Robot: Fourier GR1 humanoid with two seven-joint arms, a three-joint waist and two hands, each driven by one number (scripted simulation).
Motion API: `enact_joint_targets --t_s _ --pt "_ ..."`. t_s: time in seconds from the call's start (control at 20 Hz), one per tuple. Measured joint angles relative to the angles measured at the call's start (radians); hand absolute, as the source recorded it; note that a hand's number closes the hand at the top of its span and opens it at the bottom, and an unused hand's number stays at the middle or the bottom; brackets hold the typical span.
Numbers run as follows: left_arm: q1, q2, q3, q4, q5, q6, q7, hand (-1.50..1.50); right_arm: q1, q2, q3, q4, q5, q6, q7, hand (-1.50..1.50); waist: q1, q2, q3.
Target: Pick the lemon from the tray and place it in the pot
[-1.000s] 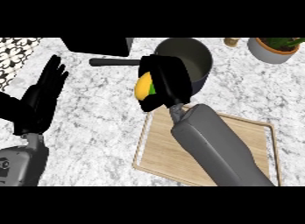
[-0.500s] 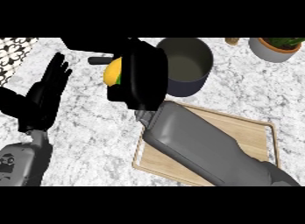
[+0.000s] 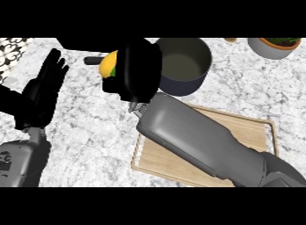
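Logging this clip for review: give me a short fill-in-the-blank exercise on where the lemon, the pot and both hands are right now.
1. The lemon is held in the robot's ____ hand.
2. The lemon is to the ____ of the pot in the head view.
3. The wooden tray now has no ____ on it.
4. The left hand rests with its fingers ____.

Missing words: right; left; lemon; open
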Motion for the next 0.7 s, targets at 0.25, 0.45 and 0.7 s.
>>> enact_joint_targets --t_s 0.25,0.45,0.7 --pt "0.019 0.005 0.011 -0.012 0.002 0.0 -0.004 0.0 -0.034 0.002 0.011 0.195 0.067 -0.04 -0.005 1.5 -0.016 0.0 0.0" --pt "0.032 -0.002 0.005 -0.02 -0.008 0.009 -0.006 0.0 -0.077 0.002 0.03 0.337 0.104 -0.021 0.019 1.5 -0.019 0.001 0.0" --pt "0.032 0.004 0.011 -0.025 -0.002 -0.003 -0.013 0.0 -0.08 0.003 0.04 0.473 0.073 -0.058 -0.011 1.5 -0.012 0.008 0.001"
